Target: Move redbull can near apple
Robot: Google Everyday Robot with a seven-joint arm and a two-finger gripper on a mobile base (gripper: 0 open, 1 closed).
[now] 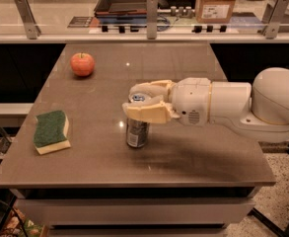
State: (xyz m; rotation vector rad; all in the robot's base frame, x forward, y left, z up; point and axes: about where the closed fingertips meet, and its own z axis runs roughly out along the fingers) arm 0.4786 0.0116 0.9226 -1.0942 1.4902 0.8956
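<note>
The redbull can point(136, 134) stands upright on the brown table point(198, 147), near its middle front. My gripper point(143, 100) reaches in from the right and sits around the can's upper part. One cream finger is behind the can and one is in front of it, closed against it. The can's blue-tinted top shows between them. The can's base rests on the table. The red-orange apple point(82, 63) lies at the far left of the table, well apart from the can.
A green-and-yellow sponge point(51, 131) lies near the table's left front edge. My white arm point(242, 105) stretches across the right side of the table. A glass-railed counter point(149, 21) with a tray and a box runs behind the table.
</note>
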